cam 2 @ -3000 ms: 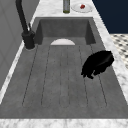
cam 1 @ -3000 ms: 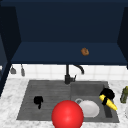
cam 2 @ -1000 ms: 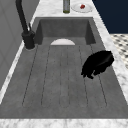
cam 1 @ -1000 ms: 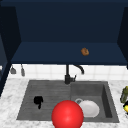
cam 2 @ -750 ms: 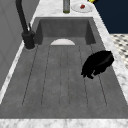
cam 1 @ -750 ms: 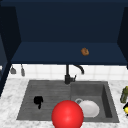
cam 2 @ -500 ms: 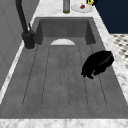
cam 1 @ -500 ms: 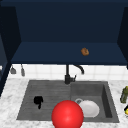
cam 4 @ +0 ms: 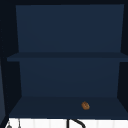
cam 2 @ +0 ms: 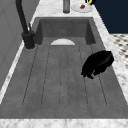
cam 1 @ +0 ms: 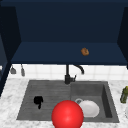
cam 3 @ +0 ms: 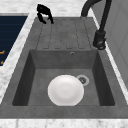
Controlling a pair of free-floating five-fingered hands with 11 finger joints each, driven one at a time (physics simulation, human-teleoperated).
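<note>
- Over the drainboard (cam 1: pixel 47 93) hangs my left hand (cam 1: pixel 38 100), near that ribbed surface's front edge in the left side view and apart from every loose thing.
- Its fingers are curled loosely downward with the thumb tucked near them, and there is nothing between them. The right side view shows the fingertips pointing at the ribs. I cannot tell whether they touch the surface or hover just above it.
- I judge that this droop is simply an idle hand's posture, because nothing lies within its reach to close around.
- Just right of the drainboard, the basin holds 1 white plate (cam 3: pixel 65 90), lying flat on the floor beside the drain (cam 3: pixel 82 80). It is low enough that the left side view shows only its far rim over the basin wall.
- 1 black faucet (cam 1: pixel 67 75) stands at the back between drainboard and basin, its spout bending toward the basin side.
- 1 big red ball (cam 1: pixel 67 114) covers the sink's front edge in the front view. Where it rests I cannot tell.
- Farther out, 1 green bottle (cam 1: pixel 124 94) stands upright on the counter right of the sink, and near it is 1 small dish (cam 2: pixel 81 7) with something red on it.
- Above, 1 small brown item (cam 4: pixel 85 105) sits alone on the dark blue cabinet's lowest shelf.
</note>
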